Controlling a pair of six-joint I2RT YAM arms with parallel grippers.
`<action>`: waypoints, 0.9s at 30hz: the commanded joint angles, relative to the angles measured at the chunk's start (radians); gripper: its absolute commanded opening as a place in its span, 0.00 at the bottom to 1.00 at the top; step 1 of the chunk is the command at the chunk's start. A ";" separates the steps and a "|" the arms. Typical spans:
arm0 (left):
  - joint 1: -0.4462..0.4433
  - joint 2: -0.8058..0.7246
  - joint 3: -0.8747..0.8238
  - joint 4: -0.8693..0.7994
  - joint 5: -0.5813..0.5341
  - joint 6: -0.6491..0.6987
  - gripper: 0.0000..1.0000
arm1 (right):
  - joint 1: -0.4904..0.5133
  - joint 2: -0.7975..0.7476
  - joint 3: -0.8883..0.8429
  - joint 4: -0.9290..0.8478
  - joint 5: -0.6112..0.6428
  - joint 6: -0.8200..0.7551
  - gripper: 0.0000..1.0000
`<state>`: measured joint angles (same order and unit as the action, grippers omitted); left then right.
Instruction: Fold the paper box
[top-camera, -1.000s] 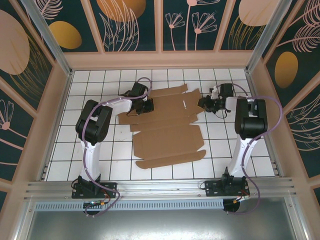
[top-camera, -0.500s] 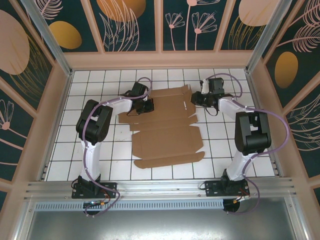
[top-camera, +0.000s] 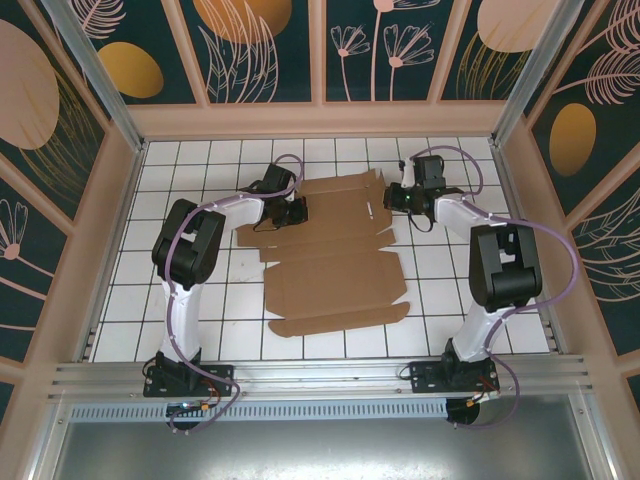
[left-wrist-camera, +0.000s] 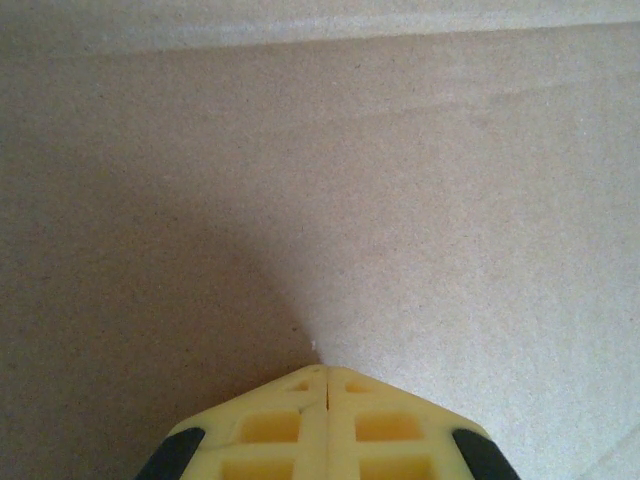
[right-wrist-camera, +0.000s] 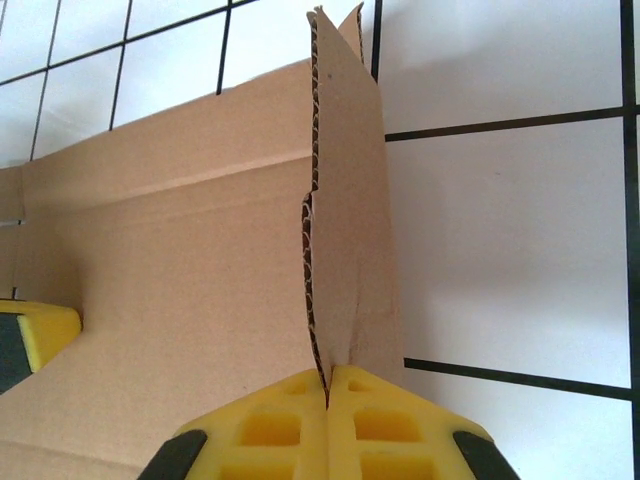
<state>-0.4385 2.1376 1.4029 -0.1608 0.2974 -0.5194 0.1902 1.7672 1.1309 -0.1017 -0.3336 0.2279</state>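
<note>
1. most of the folding is not yet done. the paper box (top-camera: 335, 265) is an open cut-out sheet lying nearly flat on the white tiled table (top-camera: 200, 290). its panels, flaps and creases are spread out, with no walls joined and no lid closed.
2. one flap (right-wrist-camera: 345, 200) at the box's far right edge is the only part that looks raised. in the right wrist view it stands up from the sheet, its corrugated edge facing the camera.
3. the right gripper (top-camera: 392, 198) sits at that far right edge of the box. its yellow jaws are closed tight on the free edge of the raised flap, so it is holding the cardboard.
4. the left gripper (top-camera: 296, 212) is over the box's far left part. its jaws are pressed together with nothing between them, tips right at the cardboard surface. i cannot tell whether they press on it or hover just above; my guess is that they pin the sheet while the other side is lifted.
5. what is left, as i judge it, is nearly everything: finishing this side fold, raising the other walls along their creases, tucking the flaps into the slots and closing the lid. the task looks to be at an early stage.
</note>
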 joint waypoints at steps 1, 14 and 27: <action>0.000 0.044 0.000 -0.038 -0.026 0.004 0.00 | -0.040 -0.024 -0.043 0.005 -0.103 0.047 0.00; 0.000 0.057 0.006 -0.045 -0.022 0.012 0.00 | -0.185 0.133 -0.057 0.049 -0.300 0.080 0.25; 0.000 0.054 0.008 -0.042 -0.014 0.004 0.00 | -0.118 0.040 -0.044 0.037 -0.230 0.068 0.00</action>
<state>-0.4385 2.1445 1.4128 -0.1593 0.2974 -0.5194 0.0307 1.8797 1.0771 -0.0597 -0.5949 0.3046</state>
